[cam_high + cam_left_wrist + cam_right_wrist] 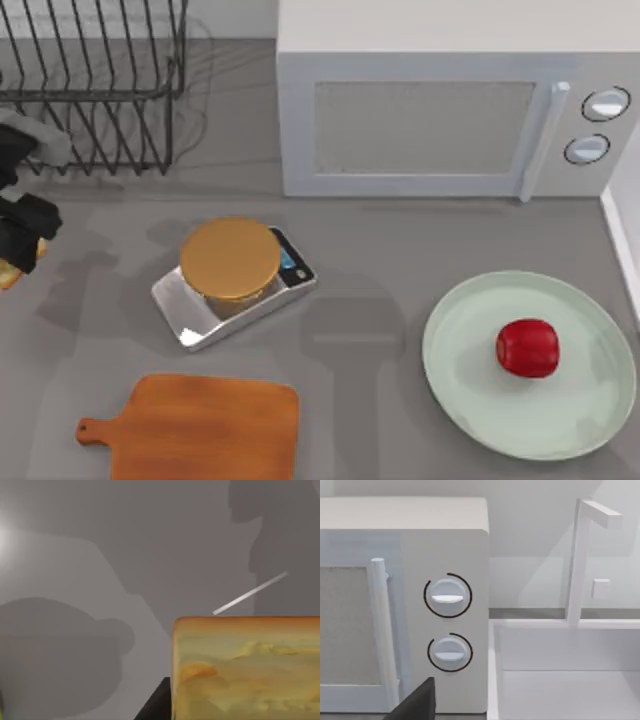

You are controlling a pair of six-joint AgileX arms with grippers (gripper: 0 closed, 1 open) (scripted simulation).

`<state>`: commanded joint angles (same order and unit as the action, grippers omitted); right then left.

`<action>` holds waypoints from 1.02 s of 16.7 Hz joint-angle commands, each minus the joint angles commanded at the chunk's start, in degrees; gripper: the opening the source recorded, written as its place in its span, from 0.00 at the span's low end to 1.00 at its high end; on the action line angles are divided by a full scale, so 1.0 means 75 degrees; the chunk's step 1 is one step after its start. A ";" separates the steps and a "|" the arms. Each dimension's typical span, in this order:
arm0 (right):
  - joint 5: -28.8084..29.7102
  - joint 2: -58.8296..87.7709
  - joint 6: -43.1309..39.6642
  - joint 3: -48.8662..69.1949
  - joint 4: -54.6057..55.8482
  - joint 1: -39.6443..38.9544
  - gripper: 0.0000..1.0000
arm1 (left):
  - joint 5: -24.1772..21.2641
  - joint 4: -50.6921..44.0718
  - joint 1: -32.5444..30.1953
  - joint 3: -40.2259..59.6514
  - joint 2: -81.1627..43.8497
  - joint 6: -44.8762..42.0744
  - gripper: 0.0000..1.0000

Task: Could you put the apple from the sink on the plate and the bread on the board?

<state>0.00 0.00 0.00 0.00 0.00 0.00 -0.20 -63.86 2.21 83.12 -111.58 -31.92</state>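
left gripper (22, 232) is sitting at the far left edge of the table in the top view, below the wire dish rack (95, 80). we are seeing a sliver of orange-yellow just beside it at the table edge, which is matching the bread (247, 667) that is looming large and close in the left wrist view, golden crust on top and pale yellow sides. one dark finger (156, 705) is showing right against the bread's side there. we are reading the left gripper as closed on the bread, with the bread well apart from the board (200, 428).

the board is lying flat near the front of the table, left of centre, handle pointing to the left, nothing on it.

the apple (527, 347) is resting on the plate (470, 400), slightly right of the plate's middle. the plate is sitting on the right side of the table.

between board and microwave (450, 100) we are noting a silver kitchen scale (232, 283) with a round golden-brown top.

right wrist view is looking at the microwave dials, with the white sink (560, 680) and faucet (580, 555) beside the microwave. a dark finger tip (417, 705) is showing there; we cannot tell whether the right gripper is open or closed.
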 joint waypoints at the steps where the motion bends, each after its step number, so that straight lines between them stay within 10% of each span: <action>1: 0.0000 0.0000 0.0000 0.0000 0.0000 0.0000 1.00 | -0.0015 -0.0230 -0.0002 0.0211 0.0125 0.0004 0.00; 10: 0.0000 0.0000 0.0000 0.0000 0.0000 0.0000 1.00 | -0.0009 -0.0408 -0.0258 0.0274 0.0425 0.0234 0.00; 17: 0.0000 0.0000 0.0000 0.0000 0.0000 0.0000 1.00 | 0.0020 -0.0009 -0.2332 -0.1132 0.1328 0.3076 0.00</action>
<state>0.00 0.00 0.00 0.00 0.00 0.00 -0.06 -63.93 -15.29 74.63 -101.62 -8.85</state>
